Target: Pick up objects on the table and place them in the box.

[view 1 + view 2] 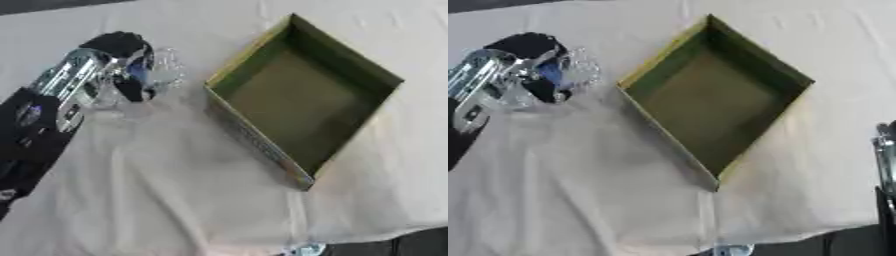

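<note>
Transparent object (pixel 162 67), glassy and crinkled, its shape not clear, seen against the worktop (pixel 175 190) at about 10 o'clock in the scene, just beside the box's near-left corner and apart from it. The left hand (pixel 129 62) is on it: black fingers (pixel 136 90) curl down over its left side, with a blue patch showing between them; the hand appears closed around the object, though whether the object is lifted off the cloth cannot be told. Behind the hand, the silver wrist and black forearm (pixel 39 120) run toward 8 o'clock and leave at the left edge.

Box (pixel 302 95), an open shallow tray with olive-green inside walls and floor, set cornerwise at about 1 o'clock from centre, one corner pointing to 12 o'clock and one to 6 o'clock. Nothing lies inside it. Its outer near-left wall carries a pale printed band, too blurred to read; no brand or writing is legible anywhere.

The worktop is covered by a cream cloth with soft folds running toward 6 o'clock. At 3 o'clock in the right eye view, a dark and silver part of the right arm (pixel 885 165) shows at the edge; its hand is outside both views. A small bluish-silver thing (pixel 306 248) sits at the cloth's near edge at 6 o'clock
</note>
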Robot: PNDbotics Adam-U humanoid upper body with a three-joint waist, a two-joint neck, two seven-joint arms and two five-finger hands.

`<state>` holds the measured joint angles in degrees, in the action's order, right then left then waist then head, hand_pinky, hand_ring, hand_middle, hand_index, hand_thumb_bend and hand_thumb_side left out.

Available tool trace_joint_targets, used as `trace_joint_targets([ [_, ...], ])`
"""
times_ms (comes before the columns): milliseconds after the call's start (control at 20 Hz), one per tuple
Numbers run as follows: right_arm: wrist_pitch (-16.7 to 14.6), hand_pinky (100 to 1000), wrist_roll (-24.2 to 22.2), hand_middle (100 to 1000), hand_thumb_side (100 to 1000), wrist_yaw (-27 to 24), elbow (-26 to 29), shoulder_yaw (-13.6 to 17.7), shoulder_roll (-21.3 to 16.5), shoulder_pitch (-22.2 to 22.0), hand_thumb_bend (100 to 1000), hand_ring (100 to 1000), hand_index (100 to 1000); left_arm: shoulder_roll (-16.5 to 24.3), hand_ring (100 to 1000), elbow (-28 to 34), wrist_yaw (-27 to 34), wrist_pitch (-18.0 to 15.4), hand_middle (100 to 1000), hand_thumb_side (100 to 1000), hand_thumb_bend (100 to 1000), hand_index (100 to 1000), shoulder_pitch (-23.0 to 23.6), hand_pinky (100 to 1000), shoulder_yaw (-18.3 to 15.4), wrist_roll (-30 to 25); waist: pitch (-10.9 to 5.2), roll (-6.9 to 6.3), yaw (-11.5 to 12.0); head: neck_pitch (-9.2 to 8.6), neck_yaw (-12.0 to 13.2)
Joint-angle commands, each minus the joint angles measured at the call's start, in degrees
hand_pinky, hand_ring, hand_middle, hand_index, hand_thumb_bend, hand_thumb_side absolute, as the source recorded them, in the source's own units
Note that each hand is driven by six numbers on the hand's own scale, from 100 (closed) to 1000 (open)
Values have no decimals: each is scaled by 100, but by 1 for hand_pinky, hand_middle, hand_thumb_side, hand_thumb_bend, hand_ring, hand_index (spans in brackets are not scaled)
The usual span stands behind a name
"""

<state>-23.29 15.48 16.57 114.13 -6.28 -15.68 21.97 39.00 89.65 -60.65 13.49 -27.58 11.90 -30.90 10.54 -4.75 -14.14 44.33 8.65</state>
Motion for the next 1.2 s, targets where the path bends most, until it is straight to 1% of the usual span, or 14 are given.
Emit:
trace_joint_targets([
  [50,31,675,-2,748,1000,-27,46,52,-50,12,100,749,843,354,100,221,-176,-34,153,100,210,266,-217,100,-112,-88,-162,6,15,-22,30],
  [400,89,675,-19,748,1000,-48,46,57,-64,-71,100,749,843,805,100,537,-389,-339,168,100,205,280,-631,100,-53,-563,-346,-40,57,-22,-19],
  [650,128,675,-39,748,1000,-59,46,57,-81,-115,100,750,843,962,106,662,-423,-539,175,100,201,286,-834,100,15,-785,-450,-89,48,-22,-56],
  [850,150,675,-32,748,1000,-58,46,85,-97,-131,100,750,843,910,106,702,-408,-654,176,100,198,287,-1004,100,93,-896,-514,-129,-20,-22,-64],
  [1200,216,676,30,749,1000,-5,46,171,-141,-147,100,751,844,521,105,695,-409,-810,175,100,195,288,-1379,100,283,-961,-577,-178,-219,-22,-57],
])
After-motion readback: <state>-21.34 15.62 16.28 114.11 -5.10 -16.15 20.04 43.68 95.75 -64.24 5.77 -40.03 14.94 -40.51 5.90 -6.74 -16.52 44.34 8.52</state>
